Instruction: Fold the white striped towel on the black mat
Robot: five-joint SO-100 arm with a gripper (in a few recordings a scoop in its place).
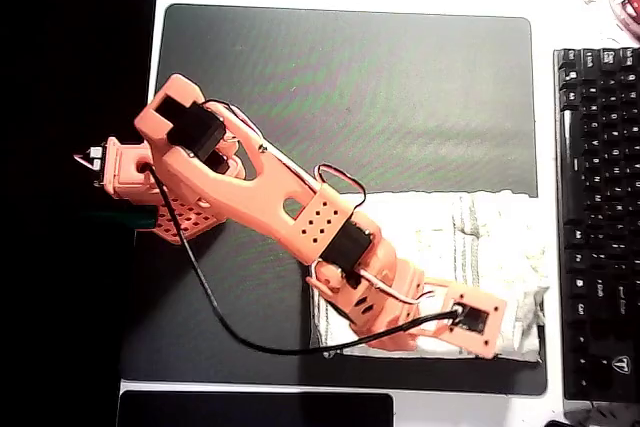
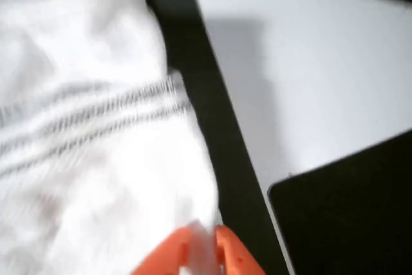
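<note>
I find the hand [image 2: 201, 249] slightly open at the white striped towel [image 2: 84, 127] edge, the black mat [image 2: 219, 133] strip just beside it. Towel not in hand; next, I judge, draw back.

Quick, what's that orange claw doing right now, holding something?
Claw: slightly open, holding nothing, at the edge of the white striped towel.

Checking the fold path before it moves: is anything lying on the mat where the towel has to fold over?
Nothing visible. The gripper is at the white striped towel's edge but does not hold it, and the black mat beyond it is bare.
</note>
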